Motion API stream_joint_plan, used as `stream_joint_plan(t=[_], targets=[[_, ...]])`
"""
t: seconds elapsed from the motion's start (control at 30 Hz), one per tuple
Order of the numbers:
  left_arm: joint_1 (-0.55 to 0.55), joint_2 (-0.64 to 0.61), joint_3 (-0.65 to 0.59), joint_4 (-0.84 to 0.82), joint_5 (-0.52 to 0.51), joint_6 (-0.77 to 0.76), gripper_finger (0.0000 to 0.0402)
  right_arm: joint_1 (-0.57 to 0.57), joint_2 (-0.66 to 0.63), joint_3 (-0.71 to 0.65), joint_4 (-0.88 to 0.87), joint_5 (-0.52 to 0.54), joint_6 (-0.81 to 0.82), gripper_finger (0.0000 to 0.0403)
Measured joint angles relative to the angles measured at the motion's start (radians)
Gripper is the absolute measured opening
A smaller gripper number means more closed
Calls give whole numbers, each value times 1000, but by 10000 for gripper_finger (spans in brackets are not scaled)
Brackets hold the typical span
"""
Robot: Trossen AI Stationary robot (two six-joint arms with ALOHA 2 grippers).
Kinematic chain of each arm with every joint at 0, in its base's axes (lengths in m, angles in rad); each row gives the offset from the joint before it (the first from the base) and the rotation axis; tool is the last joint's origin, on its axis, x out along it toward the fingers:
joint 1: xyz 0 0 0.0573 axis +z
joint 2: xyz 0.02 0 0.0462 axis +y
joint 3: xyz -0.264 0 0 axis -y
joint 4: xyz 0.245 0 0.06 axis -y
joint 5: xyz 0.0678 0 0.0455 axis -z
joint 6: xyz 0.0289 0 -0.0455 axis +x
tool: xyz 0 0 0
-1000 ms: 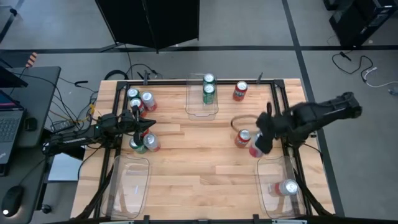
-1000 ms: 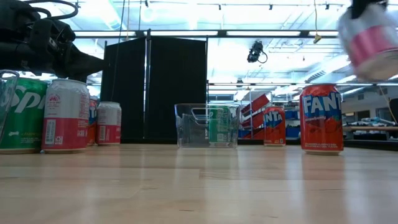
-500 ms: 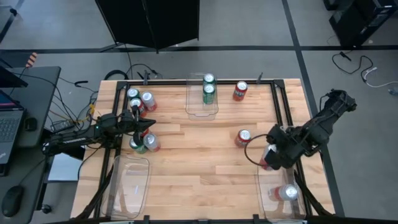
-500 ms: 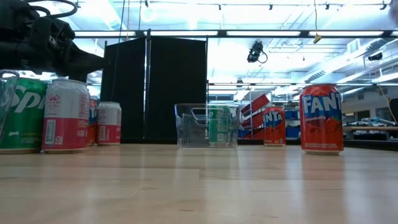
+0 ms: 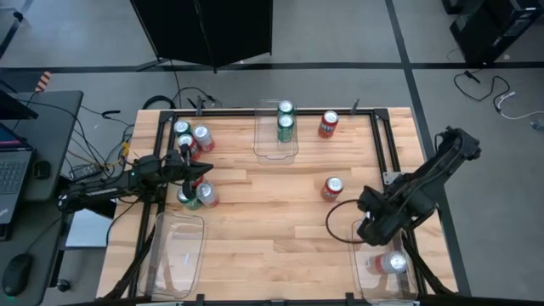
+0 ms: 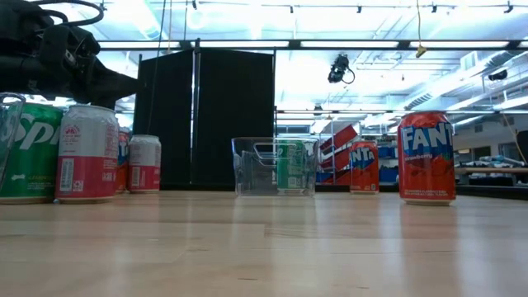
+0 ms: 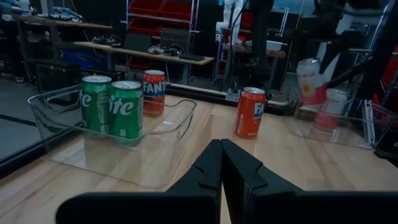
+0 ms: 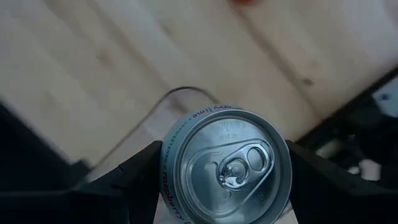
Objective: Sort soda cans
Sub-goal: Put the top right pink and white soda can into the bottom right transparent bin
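Observation:
My right gripper (image 5: 371, 228) hangs over the far end of the clear tray (image 5: 364, 274) at the table's near right, shut on a silver-white soda can with a pink label (image 7: 310, 80). A second silver-white can (image 5: 393, 262) stands upright in that tray. Two red cans (image 5: 331, 188) (image 5: 329, 125) stand upright on the wood. Two green cans (image 5: 286, 119) stand in the far middle tray (image 5: 276, 153). Several more cans (image 5: 194, 138) (image 5: 197, 196) stand at the left, around my left gripper (image 5: 206, 170), which is shut, level and touches nothing. My right gripper pinches the silver-white can's side wall just under its top rim (image 8: 169, 177) between its two fingers (image 8: 134, 174), one on each side. The fingers come from above, pointing down. The can hangs upright, top up, lifted clear above the tray.
A third clear tray (image 5: 174, 255) lies at the near left. Black rails (image 5: 380, 136) frame the table's sides. A cable loop (image 5: 340, 223) sticks out over the wood from the right gripper. Bare wood spans the table's middle (image 5: 272, 212).
My right gripper has carried the silver-white can from beside the red can toward the table's near edge, sinking a little and turning about, and now hangs over the near right tray. The can stays upright in the hold and has left the low view.

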Motion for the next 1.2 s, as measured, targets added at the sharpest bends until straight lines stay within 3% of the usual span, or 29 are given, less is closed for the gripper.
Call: stream_joint_plan(t=[0.17, 0.4, 0.8, 0.97, 1.2], targets=[[0, 0, 0, 1, 0, 3, 11, -9, 25, -35, -40, 39, -1, 269], [0, 0, 0, 9, -6, 30, 11, -52, 25, -69, -46, 215, -25, 269], [0, 0, 0, 7, -6, 30, 11, -220, 25, -139, -41, 410, -186, 269], [0, 0, 0, 5, -6, 28, 11, -264, 19, -139, -9, 349, -196, 269], [0, 0, 0, -4, -7, 3, 11, -231, 13, -164, -44, 217, 111, 269]])
